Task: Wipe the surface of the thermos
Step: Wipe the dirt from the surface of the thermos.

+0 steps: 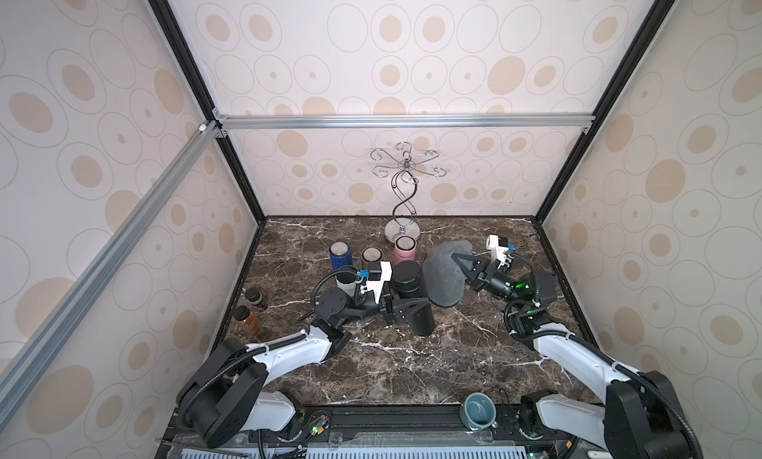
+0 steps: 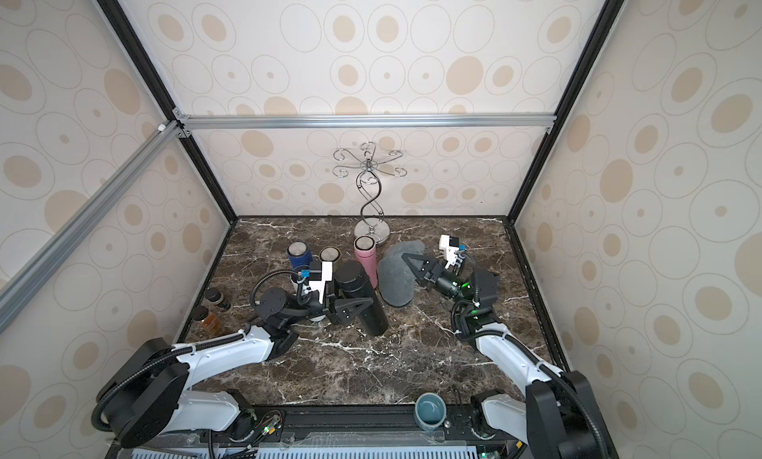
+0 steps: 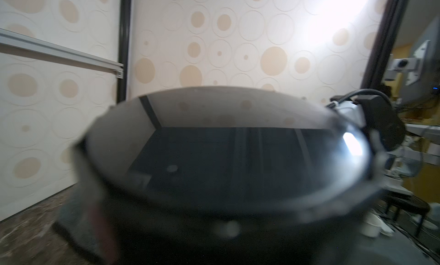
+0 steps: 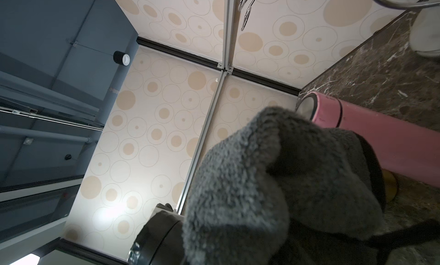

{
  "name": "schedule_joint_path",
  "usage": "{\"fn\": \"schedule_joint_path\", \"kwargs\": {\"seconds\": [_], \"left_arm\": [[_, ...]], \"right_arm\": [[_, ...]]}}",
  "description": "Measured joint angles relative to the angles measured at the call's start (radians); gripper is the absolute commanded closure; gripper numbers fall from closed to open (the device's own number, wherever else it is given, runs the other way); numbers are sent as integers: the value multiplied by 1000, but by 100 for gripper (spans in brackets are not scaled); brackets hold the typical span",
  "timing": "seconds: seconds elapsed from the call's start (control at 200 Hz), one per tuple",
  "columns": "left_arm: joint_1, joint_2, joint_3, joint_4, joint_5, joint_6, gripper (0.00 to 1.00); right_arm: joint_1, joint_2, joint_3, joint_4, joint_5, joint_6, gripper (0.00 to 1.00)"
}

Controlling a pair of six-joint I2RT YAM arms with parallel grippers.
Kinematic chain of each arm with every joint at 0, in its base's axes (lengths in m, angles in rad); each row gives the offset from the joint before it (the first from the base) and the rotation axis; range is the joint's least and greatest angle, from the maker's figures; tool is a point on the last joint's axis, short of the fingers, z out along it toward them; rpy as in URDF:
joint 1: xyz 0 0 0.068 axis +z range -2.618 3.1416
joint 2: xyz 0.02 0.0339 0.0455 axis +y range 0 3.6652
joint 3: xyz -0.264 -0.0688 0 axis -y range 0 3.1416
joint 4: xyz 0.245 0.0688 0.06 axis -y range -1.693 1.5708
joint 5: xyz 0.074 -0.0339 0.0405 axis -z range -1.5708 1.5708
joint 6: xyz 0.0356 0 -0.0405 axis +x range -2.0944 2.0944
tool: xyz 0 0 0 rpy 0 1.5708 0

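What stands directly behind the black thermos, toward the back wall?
The pink thermos stands behind the black thermos, with the chrome hook stand farther back. In a top view only the pink one's upper part shows; the black thermos covers the rest.

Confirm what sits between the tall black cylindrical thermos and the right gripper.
A grey fuzzy cloth, pinched in the right gripper, fills the stretch beside the tall black thermos. Both top views show it.
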Motion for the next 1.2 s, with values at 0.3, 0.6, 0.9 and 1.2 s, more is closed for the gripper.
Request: {"fn": "schedule_joint_path", "kwargs": {"seconds": [0.3,0.6,0.9,1.2], "left_arm": [[11,217,152,238,213,-258,100],[11,203,175,240,248,-234,100],[11,195,198,146,247,-181,100],[-3,166,201,47,246,-137,100]], "right_arm": [[64,39,108,5,-132,35,100],[151,26,98,-100,-128,-5,100],[179,56,-25,-68,-89,-6,100],[177,-77,-74,-265,-57,-74,100]]}}
